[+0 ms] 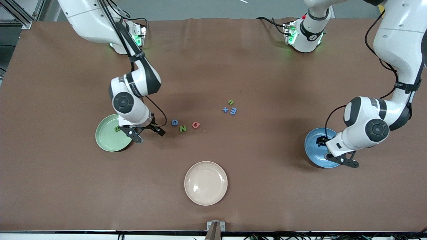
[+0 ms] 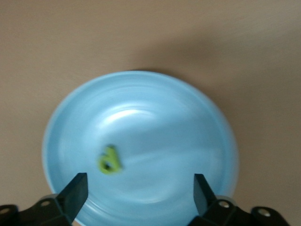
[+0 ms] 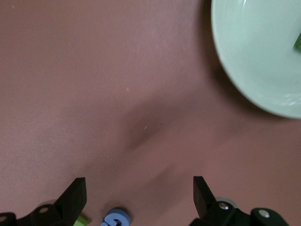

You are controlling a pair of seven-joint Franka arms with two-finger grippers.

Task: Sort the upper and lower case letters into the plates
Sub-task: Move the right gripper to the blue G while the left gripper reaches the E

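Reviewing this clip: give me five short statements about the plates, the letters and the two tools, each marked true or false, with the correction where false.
1. A green letter lies in the blue plate. True.
2. The cream plate holds two letters. False: it holds none.
3. The left tool is over the blue plate with its jaws open. True.
4. The right tool grips the blue G. False: its jaws are open and empty, above the table between the green plate and the G.
5. The pink letter lies in the green plate. False: it lies on the table beside the green N.
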